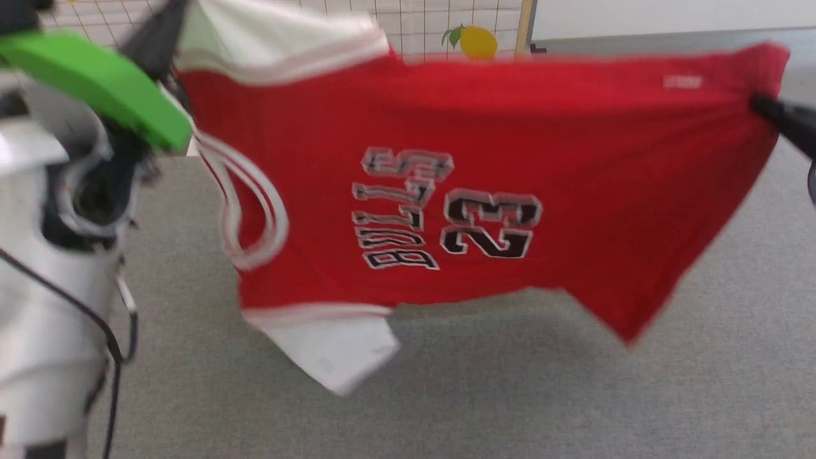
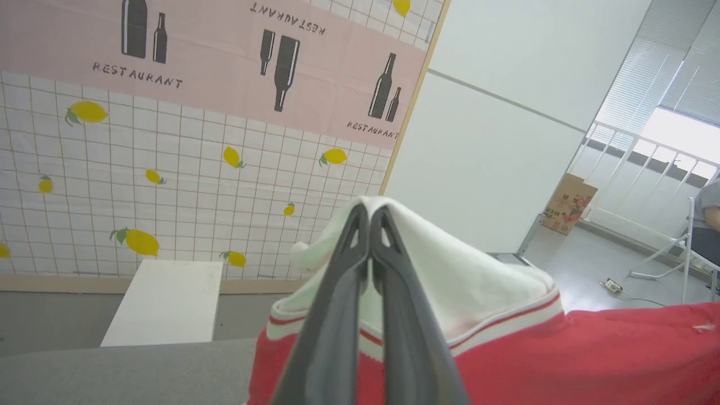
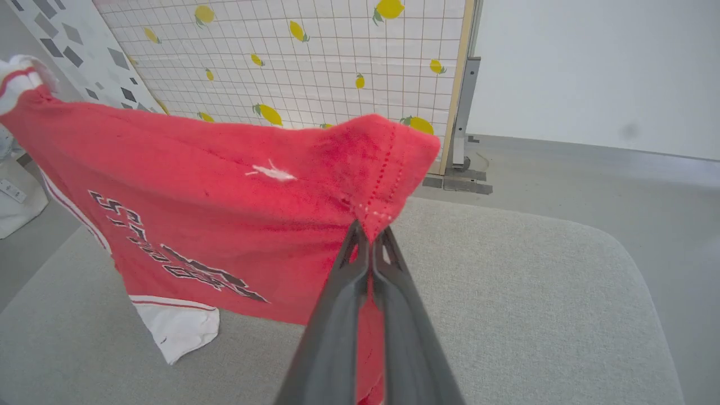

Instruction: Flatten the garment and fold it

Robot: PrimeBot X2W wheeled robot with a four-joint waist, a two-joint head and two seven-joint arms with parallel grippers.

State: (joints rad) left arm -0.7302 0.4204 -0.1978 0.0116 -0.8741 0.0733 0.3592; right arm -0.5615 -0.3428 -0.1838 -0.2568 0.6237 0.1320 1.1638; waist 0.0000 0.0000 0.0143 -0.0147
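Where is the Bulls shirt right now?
In the head view the garment hangs spread sideways over the grey padded surface, its white sleeve pinched by the left gripper and a red hem corner by the right gripper.

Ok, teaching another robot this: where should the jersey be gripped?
Probably as now: the jersey hangs sideways, so pinch its upper white sleeve with the left end effector and upper hem corner with the right end effector, each from outside, pulling the top edge taut.

We see a red jersey with white sleeves, red-and-white striped trim and black, white-outlined lettering. The work surface is grey. The wall panel shows yellow lemons on a white grid.
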